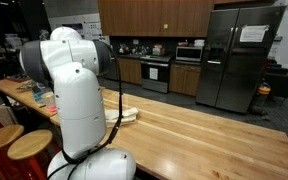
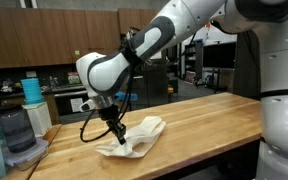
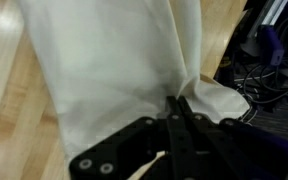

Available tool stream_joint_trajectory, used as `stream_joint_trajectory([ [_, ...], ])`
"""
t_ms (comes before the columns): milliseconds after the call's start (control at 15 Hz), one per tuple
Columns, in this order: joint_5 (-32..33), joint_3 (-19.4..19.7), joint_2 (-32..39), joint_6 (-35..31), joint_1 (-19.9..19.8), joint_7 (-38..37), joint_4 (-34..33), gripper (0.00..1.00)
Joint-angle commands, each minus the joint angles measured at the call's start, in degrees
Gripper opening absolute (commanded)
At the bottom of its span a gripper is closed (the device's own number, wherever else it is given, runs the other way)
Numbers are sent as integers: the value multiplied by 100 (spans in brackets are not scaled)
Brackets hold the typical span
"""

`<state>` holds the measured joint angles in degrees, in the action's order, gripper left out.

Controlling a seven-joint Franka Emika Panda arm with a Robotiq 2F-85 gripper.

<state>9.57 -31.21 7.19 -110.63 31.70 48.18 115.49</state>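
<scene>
Gripper (image 2: 115, 134): you cannot see it in the exterior view where the robot's white arm (image 1: 72, 95) stands in front of it.
Cloth (image 3: 114, 70): cut off by the wrist view's top and bottom edges; the fold under the pinched fingertips (image 3: 174, 113) is hidden.
Cables (image 3: 256, 60): beside the gripper, blurred and dark; you cannot tell them apart.
Countertop clutter (image 1: 134, 47): far behind the gripper, too small to name.

Even overhead room light fell on the pale wooden bench (image 2: 219, 112), leaving a soft sheen beyond the hand (image 2: 118, 134) and a faint shadow beneath it. Both exterior views were small and grainy. In the wrist view, the white cloth (image 3: 114, 70) ahead of the hand looked blurred and washed out.
</scene>
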Motion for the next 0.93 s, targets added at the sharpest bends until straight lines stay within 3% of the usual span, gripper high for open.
stream_joint_trajectory([
  [0,182,-48,-64,310,75,-312,-660,1],
  [200,-74,-1,-408,-50,-52,-417,-763,1],
  [467,-1039,292,-1175,-686,-457,-352,-278,1],
  [667,-2249,745,-1990,-1264,-703,-24,731,1],
  [867,-3344,1213,-2421,-1848,-691,207,1676,1],
])
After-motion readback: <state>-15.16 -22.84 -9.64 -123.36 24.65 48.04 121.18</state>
